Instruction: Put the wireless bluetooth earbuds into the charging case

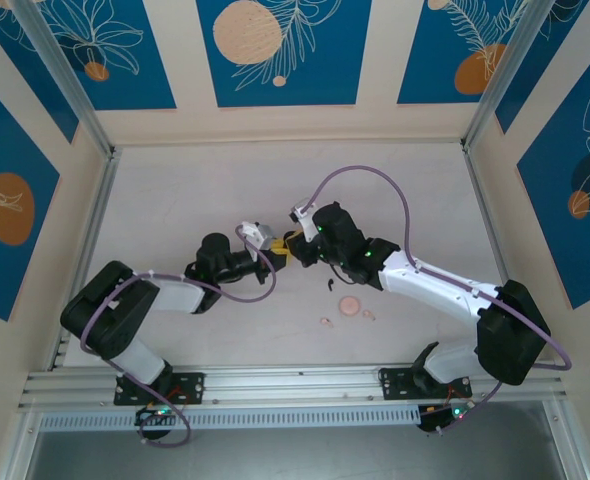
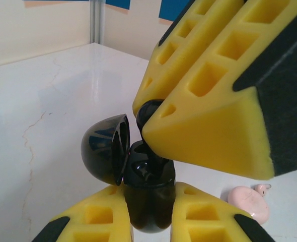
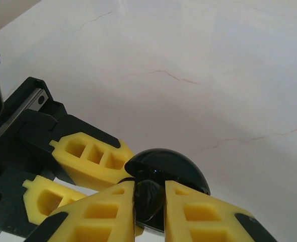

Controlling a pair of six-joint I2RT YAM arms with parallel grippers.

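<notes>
My left gripper (image 2: 149,204) is shut on the base of a black charging case (image 2: 149,174), held upright with its domed lid (image 2: 104,148) hinged open to the left. From the upper right, my right gripper (image 3: 149,201) is shut on a black earbud (image 3: 152,197), whose tip (image 2: 149,113) sits at the case's open mouth. The lid (image 3: 171,169) shows behind that earbud in the right wrist view. In the top view both grippers (image 1: 272,250) (image 1: 295,245) meet above the table's middle. A second black earbud (image 1: 330,283) lies on the table.
A pale pink round case (image 1: 351,306) lies closed on the white table, with two pink earbuds (image 1: 326,321) (image 1: 368,315) beside it. The pink case (image 2: 248,200) also shows behind my left fingers. Metal frame rails (image 1: 85,240) border the table.
</notes>
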